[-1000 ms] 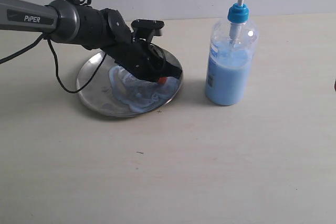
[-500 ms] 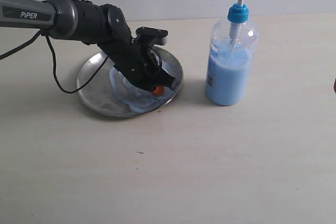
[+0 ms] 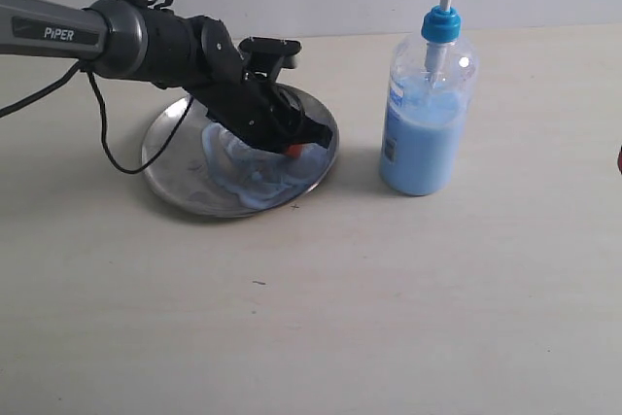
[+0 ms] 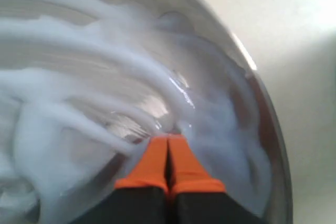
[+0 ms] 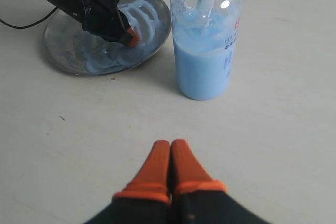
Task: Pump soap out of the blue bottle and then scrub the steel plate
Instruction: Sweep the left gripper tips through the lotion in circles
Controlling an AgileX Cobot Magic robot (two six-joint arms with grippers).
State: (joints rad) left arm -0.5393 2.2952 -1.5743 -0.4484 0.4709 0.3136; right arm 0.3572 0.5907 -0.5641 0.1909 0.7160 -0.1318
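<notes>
The steel plate (image 3: 180, 157) lies on the table at the left, smeared with swirls of pale blue soap (image 3: 255, 180). My left gripper (image 3: 294, 150) is shut, its orange tips pressed down into the soap on the plate's right side; up close the left gripper (image 4: 168, 139) touches the streaked soap (image 4: 63, 93) near the plate (image 4: 265, 124) rim. The blue bottle (image 3: 425, 123) stands upright to the right of the plate, pump head up. My right gripper (image 5: 170, 144) is shut and empty above bare table, short of the blue bottle (image 5: 206, 51) and the plate (image 5: 58, 40).
A black cable (image 3: 107, 133) hangs from the left arm (image 3: 58, 36) over the plate's left rim. The pale wooden table (image 3: 321, 318) stretches in front of the plate and bottle. A wall runs along the back edge.
My left gripper has swept back and forth across the plate's right half, now sitting at about the same spot as half a second ago. The soap swirls have shifted. The bottle has not moved.
</notes>
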